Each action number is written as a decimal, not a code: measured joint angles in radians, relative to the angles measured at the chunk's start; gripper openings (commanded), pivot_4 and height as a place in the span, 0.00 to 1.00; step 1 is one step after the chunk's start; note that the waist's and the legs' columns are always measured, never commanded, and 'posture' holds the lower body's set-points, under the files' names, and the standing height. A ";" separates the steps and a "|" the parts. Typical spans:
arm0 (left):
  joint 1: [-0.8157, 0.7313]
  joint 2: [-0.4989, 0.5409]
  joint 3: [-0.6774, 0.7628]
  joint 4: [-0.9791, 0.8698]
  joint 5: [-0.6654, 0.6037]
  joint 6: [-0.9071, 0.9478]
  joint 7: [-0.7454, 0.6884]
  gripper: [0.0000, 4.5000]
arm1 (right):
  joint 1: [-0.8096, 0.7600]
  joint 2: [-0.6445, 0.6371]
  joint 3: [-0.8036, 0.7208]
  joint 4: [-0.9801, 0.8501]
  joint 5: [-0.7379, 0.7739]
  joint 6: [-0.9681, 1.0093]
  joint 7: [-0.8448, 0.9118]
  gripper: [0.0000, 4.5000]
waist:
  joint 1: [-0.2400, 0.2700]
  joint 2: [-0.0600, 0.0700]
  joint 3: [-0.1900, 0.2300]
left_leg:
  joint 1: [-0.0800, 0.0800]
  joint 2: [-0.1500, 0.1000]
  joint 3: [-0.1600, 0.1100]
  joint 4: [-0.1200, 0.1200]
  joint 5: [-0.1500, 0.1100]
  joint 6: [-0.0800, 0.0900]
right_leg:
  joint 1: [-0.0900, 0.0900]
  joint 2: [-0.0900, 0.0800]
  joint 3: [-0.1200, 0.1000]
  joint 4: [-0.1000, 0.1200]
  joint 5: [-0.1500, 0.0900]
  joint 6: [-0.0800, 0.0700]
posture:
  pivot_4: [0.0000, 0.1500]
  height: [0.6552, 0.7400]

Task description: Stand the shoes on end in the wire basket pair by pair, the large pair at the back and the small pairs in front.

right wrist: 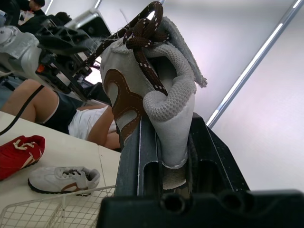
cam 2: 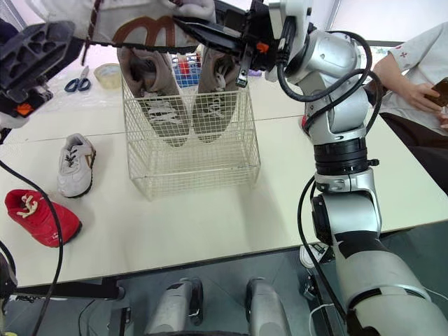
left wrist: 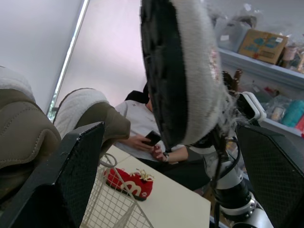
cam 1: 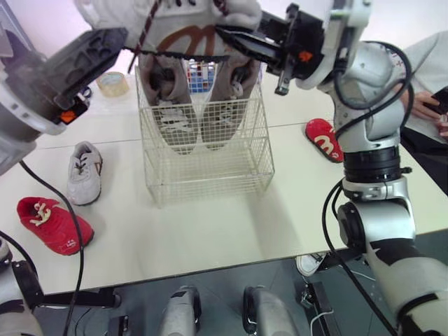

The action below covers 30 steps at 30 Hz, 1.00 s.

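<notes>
A small grey shoe (cam 1: 182, 28) with a brown logo and brown laces hangs above the wire basket (cam 1: 210, 175). My right gripper (cam 1: 229, 36) is shut on its heel end (right wrist: 161, 109). My left gripper (cam 1: 115, 38) is open at the shoe's left side, and the dark sole (left wrist: 173, 76) lies between its spread fingers (left wrist: 78, 166) without touching them. Two large taupe shoes (cam 1: 171, 105) stand on end at the back of the basket. On the table to the left lie the matching grey shoe (cam 1: 84, 171) and a red shoe (cam 1: 52, 224). Another red shoe (cam 1: 323, 138) lies to the right.
A tape roll (cam 1: 112, 82) and scissors (cam 2: 77, 84) lie at the far left of the table, behind the basket. A seated person (cam 1: 427, 91) holding a phone is at the table's right side. The front half of the basket holds nothing.
</notes>
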<state>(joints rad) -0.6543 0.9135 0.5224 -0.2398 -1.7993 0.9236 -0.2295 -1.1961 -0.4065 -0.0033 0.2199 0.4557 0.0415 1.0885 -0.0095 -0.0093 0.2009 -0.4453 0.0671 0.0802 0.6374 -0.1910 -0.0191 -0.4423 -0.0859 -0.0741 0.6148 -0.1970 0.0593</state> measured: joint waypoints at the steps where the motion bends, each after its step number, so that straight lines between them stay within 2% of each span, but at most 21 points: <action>1: 0.000 0.000 0.000 0.001 0.001 -0.003 0.001 1.00 | 0.000 0.000 0.000 0.000 0.000 0.002 0.000 0.06 | 0.000 0.000 0.000 | 0.000 0.000 0.000 0.000 0.000 0.000 | 0.000 0.000 0.000 0.000 0.000 0.000 | 1.00 1.00; 9: -0.033 -0.018 -0.009 0.040 0.001 -0.039 0.013 1.00 | 0.023 -0.001 0.038 -0.060 -0.026 -0.030 0.039 0.06 | -0.002 0.000 0.000 | 0.001 0.000 0.000 -0.002 0.000 0.000 | 0.000 0.000 0.000 0.000 0.000 0.000 | 1.00 1.00; 12: -0.033 -0.020 -0.028 0.054 0.001 -0.038 0.006 0.80 | 0.029 -0.002 0.055 -0.061 -0.054 -0.057 0.050 0.05 | -0.002 0.000 0.000 | 0.001 0.000 0.000 -0.002 0.001 0.000 | 0.000 0.000 0.000 0.000 0.000 0.000 | 1.00 1.00; 18: -0.023 -0.023 -0.036 0.048 -0.008 -0.036 -0.008 0.13 | 0.029 -0.003 0.056 -0.059 -0.079 -0.079 0.050 0.05 | -0.002 0.000 0.000 | 0.001 0.000 0.000 -0.002 0.001 -0.001 | 0.000 0.000 0.000 -0.001 0.000 0.000 | 1.00 1.00; 19: -0.019 -0.024 -0.037 0.048 -0.009 -0.037 -0.006 0.07 | 0.029 -0.003 0.058 -0.059 -0.081 -0.079 0.051 0.05 | -0.002 0.000 0.000 | 0.001 0.000 0.000 -0.002 0.001 -0.001 | 0.000 0.000 0.000 -0.001 0.000 0.000 | 1.00 1.00; 21: -0.016 -0.030 -0.037 0.047 -0.012 -0.039 -0.002 0.07 | 0.029 -0.004 0.058 -0.059 -0.084 -0.079 0.050 0.05 | -0.002 0.000 0.000 | 0.001 0.000 0.000 -0.002 0.001 -0.001 | 0.000 0.000 0.000 0.000 0.000 0.000 | 1.00 1.00; 25: -0.009 -0.079 -0.037 0.037 -0.022 -0.068 0.041 0.07 | 0.030 -0.004 0.041 -0.058 -0.061 -0.037 0.017 0.46 | -0.001 0.000 0.000 | 0.001 0.000 0.000 -0.002 0.001 -0.001 | 0.000 0.000 0.000 0.000 0.000 0.000 | 1.00 1.00; 29: 0.014 -0.177 -0.014 0.002 -0.035 -0.164 0.106 0.07 | 0.068 0.030 -0.076 -0.061 0.058 0.147 -0.155 0.91 | -0.001 -0.002 -0.001 | 0.001 0.000 0.000 -0.001 0.001 -0.001 | 0.001 0.000 0.000 -0.001 0.000 0.000 | 1.00 1.00; 30: 0.020 -0.209 -0.005 -0.011 -0.040 -0.187 0.114 0.07 | 0.084 0.052 -0.122 -0.066 0.112 0.214 -0.225 0.99 | 0.000 -0.002 -0.001 | 0.001 0.000 0.000 -0.001 0.001 -0.001 | 0.001 0.000 0.000 0.000 0.001 0.000 | 1.00 1.00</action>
<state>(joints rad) -0.6342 0.7045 0.5176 -0.2505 -1.8392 0.7363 -0.1156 -1.1125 -0.3547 -0.1257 0.1538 0.5679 0.2550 0.8634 -0.0099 -0.0109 0.2000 -0.4445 0.0669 0.0799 0.6364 -0.1899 -0.0198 -0.4414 -0.0858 -0.0737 0.6145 -0.1965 0.0595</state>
